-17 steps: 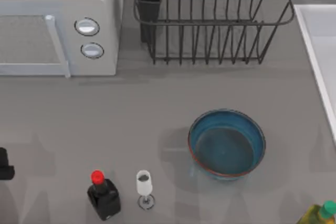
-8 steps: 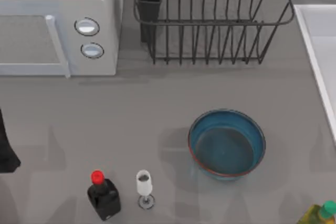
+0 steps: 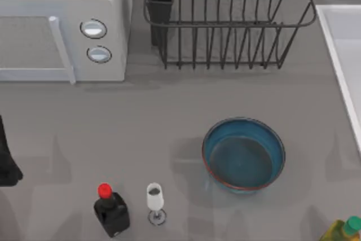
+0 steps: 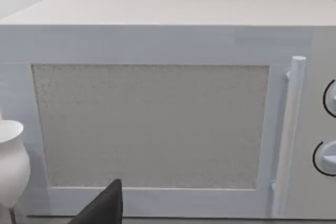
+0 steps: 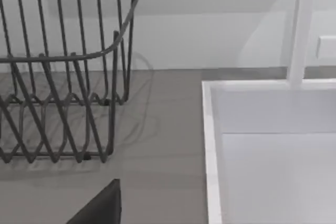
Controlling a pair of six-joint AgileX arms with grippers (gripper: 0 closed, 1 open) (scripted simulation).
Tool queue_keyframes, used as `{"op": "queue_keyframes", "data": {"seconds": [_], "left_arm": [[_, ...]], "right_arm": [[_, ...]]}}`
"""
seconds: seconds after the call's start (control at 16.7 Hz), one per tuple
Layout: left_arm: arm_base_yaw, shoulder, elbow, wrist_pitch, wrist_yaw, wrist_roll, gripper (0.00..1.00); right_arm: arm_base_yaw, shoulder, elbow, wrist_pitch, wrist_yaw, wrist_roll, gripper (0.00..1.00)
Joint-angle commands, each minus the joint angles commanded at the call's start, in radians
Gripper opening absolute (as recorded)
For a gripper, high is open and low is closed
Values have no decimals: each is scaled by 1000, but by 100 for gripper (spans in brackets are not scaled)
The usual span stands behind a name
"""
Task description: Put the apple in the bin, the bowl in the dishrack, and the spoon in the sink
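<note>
Three goals are set, and of the loose items only the bowl [image 3: 243,154] can be placed from these views: it sits upright on the bare table [image 3: 169,117], right of centre, apart from everything around it, with the dishrack [image 3: 225,21] standing beyond it at the back and the sink [image 3: 345,55] along the right edge. That layout suits a short lift from the bowl's spot straight back into the rack, which is likely why the bowl is the natural first job. A microwave [image 3: 59,23] fills the back left corner; a red-capped bottle [image 3: 111,210] and a wine glass [image 3: 155,201] stand near each other at the front, well left of the bowl, and a green-capped bottle [image 3: 344,231] pokes in at the front right corner. I cannot say where the apple, spoon or bin are. My left arm [image 3: 7,156] is a dark shape at the table's left edge, its wrist camera facing the microwave door with another glass just to one side; whether its gripper is spread or pressed together I cannot tell, and it holds nothing visible. My right wrist camera looks across the rack's end and the sink rim; that gripper's state is also beyond telling. Nothing appears delivered yet, as the rack stands unfilled.
</note>
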State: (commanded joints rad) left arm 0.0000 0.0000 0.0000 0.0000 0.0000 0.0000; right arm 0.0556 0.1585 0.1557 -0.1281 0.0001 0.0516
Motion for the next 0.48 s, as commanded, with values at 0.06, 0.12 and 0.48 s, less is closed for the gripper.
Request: {"op": "queue_keyframes", "data": {"seconds": [0.06,0.12,0.48], "left_arm": [[0,0,0,0,0,0,100],[0,0,0,0,0,0,100],[0,0,0,0,0,0,100]], "right_arm": [[20,64,58,-47,-1,19,100],[43,139,123,-99,-1,41,100],[199,742,570,-481,-9,202,100]]}}
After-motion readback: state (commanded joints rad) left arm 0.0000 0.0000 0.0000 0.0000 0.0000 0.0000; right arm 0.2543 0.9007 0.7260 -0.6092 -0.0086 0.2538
